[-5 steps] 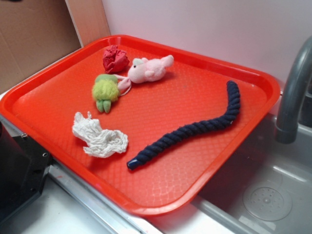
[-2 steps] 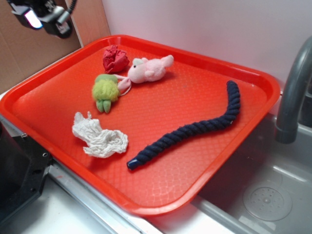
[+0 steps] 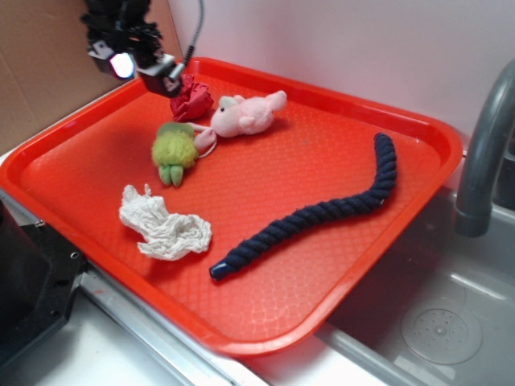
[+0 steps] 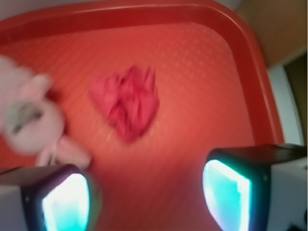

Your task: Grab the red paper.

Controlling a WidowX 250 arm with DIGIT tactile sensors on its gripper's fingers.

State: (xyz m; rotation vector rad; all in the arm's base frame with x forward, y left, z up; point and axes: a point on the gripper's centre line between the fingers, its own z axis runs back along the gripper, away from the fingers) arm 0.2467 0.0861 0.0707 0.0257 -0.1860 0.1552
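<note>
Red paper (image 4: 127,102) ahead of open end effector (image 4: 147,190) — untouched.

Dark-red paper (image 3: 191,98), dimpled orange-red tray (image 3: 322,193)

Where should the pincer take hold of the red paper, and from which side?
Best across the crumpled middle of the red paper, coming from above. It is a loose wad lying on the tray with no handle or edge to favour. The pink plush toy lies close on one side, so the pincer, open in the wrist view, should probably straddle the wad without reaching the toy.
</note>
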